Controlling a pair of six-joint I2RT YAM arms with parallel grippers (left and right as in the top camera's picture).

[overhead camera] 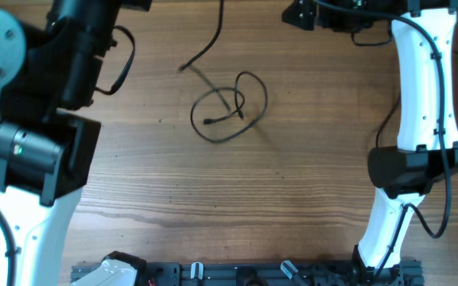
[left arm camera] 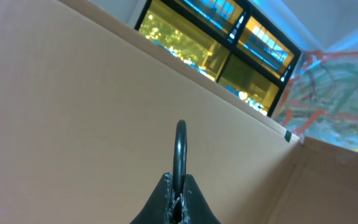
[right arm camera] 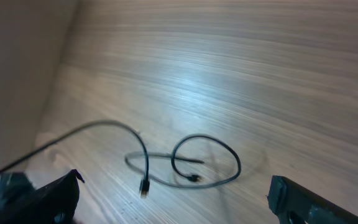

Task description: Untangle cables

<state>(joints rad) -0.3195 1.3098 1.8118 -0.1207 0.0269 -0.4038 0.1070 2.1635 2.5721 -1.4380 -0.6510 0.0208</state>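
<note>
At the far middle of the table (overhead camera: 293,183) is where the cables are found: one looped cable (overhead camera: 229,111) is laid flat on the wood, and a second cable (overhead camera: 205,48) is run down from beyond the top edge, with its plug end hanging just beside the loop. The left gripper (left arm camera: 178,190) is pinched together on a short black bend of cord and is pointed up at a wall and a window (left arm camera: 229,56). So it's probably the second cable that's held up there, likely so it can be drawn clear of the loop, though the strand can't be traced all the way to the gripper in any view. The right gripper (right arm camera: 174,186) is held high over the table, fingers spread wide with nothing between them, and is aimed at the loop, presumably set to grasp the hanging cable. The looped cable is thin, black and floppy. It's crossed over itself, and its small plug tips end inside the ring as far as can be made out. Whether the two cables are actually touching can't be told.
</note>
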